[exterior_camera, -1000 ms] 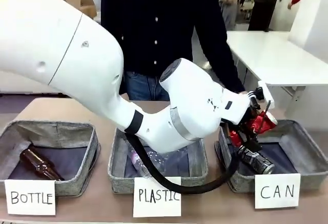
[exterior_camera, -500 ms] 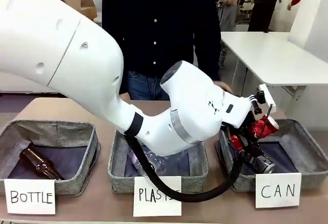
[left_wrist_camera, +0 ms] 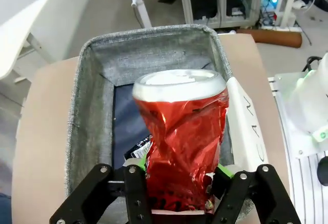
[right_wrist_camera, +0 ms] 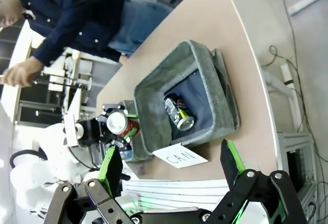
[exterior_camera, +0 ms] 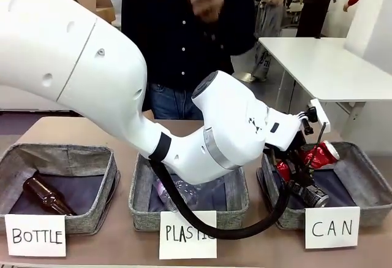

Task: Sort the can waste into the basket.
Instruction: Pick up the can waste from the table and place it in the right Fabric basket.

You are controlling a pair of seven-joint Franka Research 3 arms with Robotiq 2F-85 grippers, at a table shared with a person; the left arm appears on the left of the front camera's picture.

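Meanwhile the left gripper (left_wrist_camera: 179, 183), jaws clamped on the red can (left_wrist_camera: 180, 137), hangs over the CAN basket (left_wrist_camera: 92, 106) holding the black can (exterior_camera: 306, 193).

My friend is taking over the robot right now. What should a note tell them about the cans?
Left gripper: its green pads are around the crushed red can, held above the CAN basket. The jaws seem to be loosening, so I cannot tell if the grip is firm.
Right gripper: open, holding nothing, up high over the table.
Black and silver can: lying inside the CAN basket.
Done: one can is sorted.
Left: let the red can drop into the basket, then pull the arm back.
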